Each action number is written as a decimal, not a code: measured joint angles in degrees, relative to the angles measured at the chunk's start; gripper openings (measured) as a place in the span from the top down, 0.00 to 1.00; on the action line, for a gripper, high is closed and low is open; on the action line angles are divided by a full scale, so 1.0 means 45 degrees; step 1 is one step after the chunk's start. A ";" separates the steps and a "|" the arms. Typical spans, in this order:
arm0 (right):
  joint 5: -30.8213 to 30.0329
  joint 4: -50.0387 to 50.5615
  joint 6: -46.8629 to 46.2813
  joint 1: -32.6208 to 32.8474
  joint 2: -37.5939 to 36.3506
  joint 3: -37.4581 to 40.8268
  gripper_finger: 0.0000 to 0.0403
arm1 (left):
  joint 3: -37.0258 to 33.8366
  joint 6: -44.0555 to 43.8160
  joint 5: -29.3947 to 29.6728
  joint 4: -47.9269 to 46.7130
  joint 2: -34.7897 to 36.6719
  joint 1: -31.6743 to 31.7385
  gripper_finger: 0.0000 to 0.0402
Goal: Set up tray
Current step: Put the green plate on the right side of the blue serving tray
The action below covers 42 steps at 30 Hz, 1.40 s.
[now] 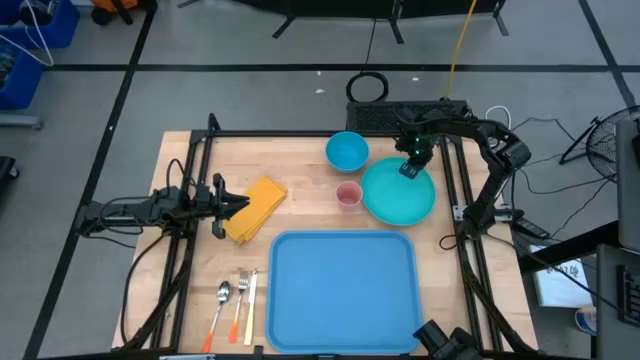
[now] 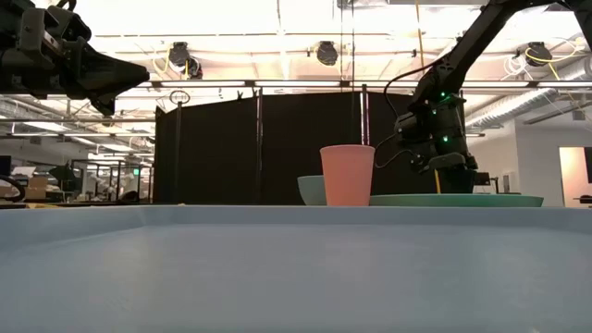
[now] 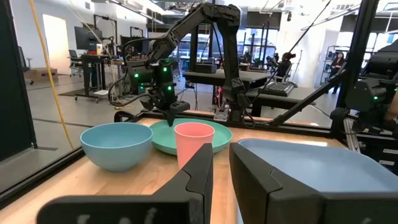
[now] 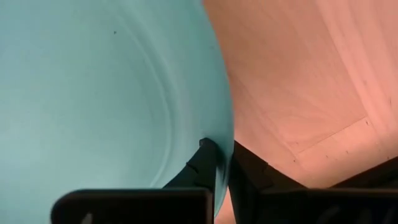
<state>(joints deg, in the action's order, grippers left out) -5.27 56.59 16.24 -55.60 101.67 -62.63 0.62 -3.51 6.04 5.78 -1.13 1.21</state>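
**Plate rim pinched, tray waiting bare**

Clamped on the far rim of the teal plate (image 1: 398, 193): right gripper (image 1: 411, 168), fingers (image 4: 208, 163) closed one inside the rim, one outside, as the right wrist view shows. Gripped at the edge presumably because a flat plate offers no other hold; likely meant for lifting or dragging toward the tray (image 1: 342, 290). Parked over the left side of the table, just beside the yellow napkin (image 1: 255, 208): left gripper (image 1: 228, 203), jaws nearly together, holding nothing, raised clear of the tabletop in the low view.

Sitting at the near middle of the table (image 1: 300, 190), long side toward the front edge, nothing on it yet. Ranged along its far side within easy reach: blue bowl (image 1: 346, 151), pink cup (image 1: 348, 194) upright between bowl and plate, and the plate itself. Laid in a row to the tray's left: spoon (image 1: 222, 299), fork (image 1: 241, 290) and knife (image 1: 251, 300), orange-handled, apparently staged for later steps.

No brand, label or legible writing on any of the tableware, tray or arms.
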 joint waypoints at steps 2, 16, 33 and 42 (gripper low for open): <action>-0.0001 0.0162 0.0031 -0.0064 -0.0078 0.0000 0.99 | -0.0003 -0.0028 0.0000 0.0000 0.0001 -0.0001 0.86; 0.1478 0.1102 0.0313 -0.0799 -0.2238 -0.0559 1.00 | -0.0003 -0.0073 0.0010 0.0010 0.0000 0.0000 0.86; 0.2913 0.2769 0.0201 -0.1836 -0.2657 -0.2676 1.00 | -0.0003 -0.0107 0.0015 0.0000 0.0000 0.0000 0.86; 0.3518 0.4289 0.0193 -0.1903 -0.2657 -0.4372 1.00 | -0.0003 -0.0097 0.0015 -0.0008 0.0000 -0.0003 0.86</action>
<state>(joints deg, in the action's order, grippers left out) 10.56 75.89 17.11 -64.16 89.71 -82.30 0.60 -3.95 6.11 5.75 -1.13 1.20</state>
